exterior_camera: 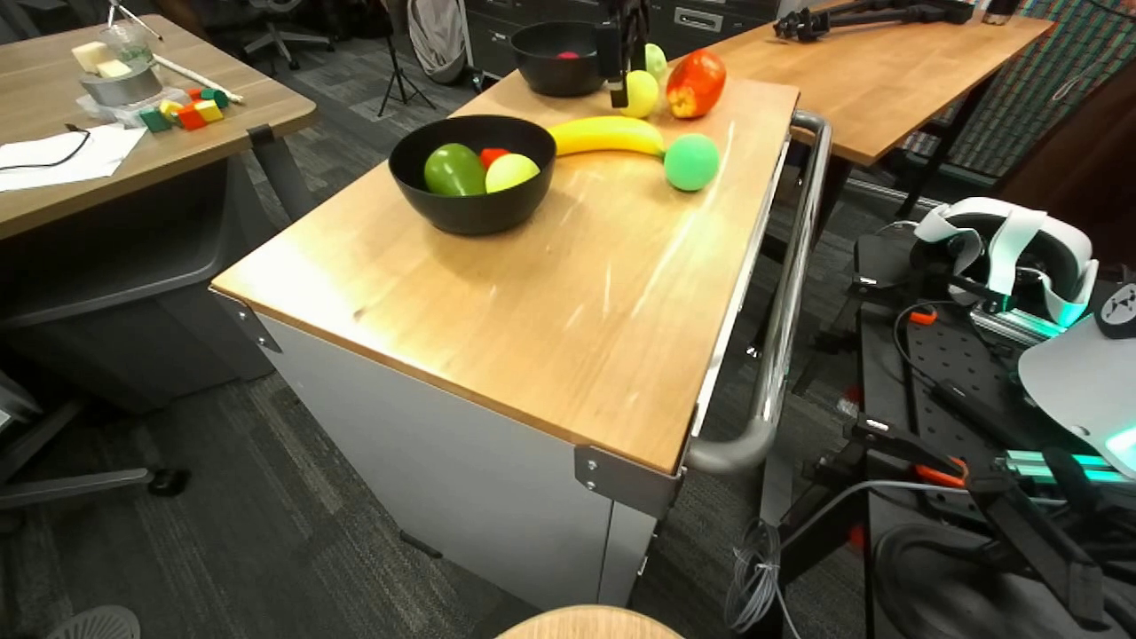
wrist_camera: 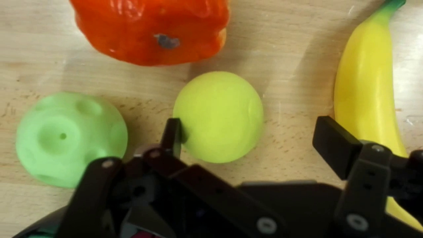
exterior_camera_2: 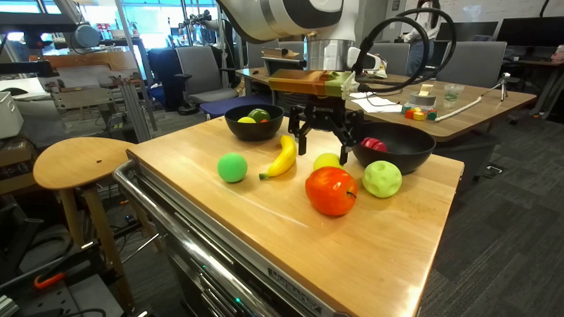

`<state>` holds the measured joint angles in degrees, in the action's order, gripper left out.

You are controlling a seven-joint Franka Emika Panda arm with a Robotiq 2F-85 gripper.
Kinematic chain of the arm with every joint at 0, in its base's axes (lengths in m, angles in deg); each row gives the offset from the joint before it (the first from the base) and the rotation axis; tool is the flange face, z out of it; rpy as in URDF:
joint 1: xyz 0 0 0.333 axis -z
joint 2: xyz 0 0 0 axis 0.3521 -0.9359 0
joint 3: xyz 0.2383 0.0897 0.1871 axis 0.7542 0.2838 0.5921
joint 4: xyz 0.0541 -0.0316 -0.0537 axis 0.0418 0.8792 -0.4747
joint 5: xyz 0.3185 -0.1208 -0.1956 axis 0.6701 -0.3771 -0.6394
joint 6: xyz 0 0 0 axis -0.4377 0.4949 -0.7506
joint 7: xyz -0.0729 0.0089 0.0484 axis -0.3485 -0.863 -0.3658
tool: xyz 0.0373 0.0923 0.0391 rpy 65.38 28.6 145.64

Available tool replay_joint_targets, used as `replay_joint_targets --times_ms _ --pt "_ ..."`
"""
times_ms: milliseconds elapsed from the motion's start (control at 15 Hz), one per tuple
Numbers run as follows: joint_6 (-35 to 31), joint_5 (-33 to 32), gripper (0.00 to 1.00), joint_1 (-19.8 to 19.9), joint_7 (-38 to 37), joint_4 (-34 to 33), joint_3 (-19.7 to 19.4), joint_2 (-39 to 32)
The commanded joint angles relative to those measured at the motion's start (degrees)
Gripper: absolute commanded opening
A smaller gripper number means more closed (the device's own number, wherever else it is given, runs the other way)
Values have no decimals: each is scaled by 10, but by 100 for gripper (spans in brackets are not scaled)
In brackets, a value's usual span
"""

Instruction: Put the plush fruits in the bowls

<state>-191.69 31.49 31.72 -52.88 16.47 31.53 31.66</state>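
Observation:
My gripper (wrist_camera: 252, 137) is open above the cart top, with nothing held. In the wrist view a yellow ball (wrist_camera: 219, 115) shows between the fingers, close to the left fingertip; whether they touch I cannot tell. The other fingertip overlaps the edge of the banana (wrist_camera: 366, 86). A dimpled light green ball (wrist_camera: 66, 138) and a red-orange fruit (wrist_camera: 155, 33) lie around the yellow ball. Farther off rests a green ball (exterior_camera_2: 232, 167). A black bowl (exterior_camera_2: 407, 160) beside the gripper holds a pinkish-red fruit (exterior_camera_2: 373, 144). Another black bowl (exterior_camera: 475, 209) holds dark green, yellow-green and red fruits.
A metal handle rail (exterior_camera: 785, 311) runs along the cart's side. A wooden stool (exterior_camera_2: 83, 158) stands beside the cart. Behind is a desk (exterior_camera_2: 445, 125) with toy blocks, papers and a cup. The arm's black cable (exterior_camera_2: 425, 48) loops out near the wrist.

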Motion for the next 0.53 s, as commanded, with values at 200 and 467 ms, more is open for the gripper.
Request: replay_joint_targets --times_ms 200,467 --pt "-14 -36 70 -16 -32 28 -13 12" --pt "-10 -24 37 -12 -26 29 -8 22"
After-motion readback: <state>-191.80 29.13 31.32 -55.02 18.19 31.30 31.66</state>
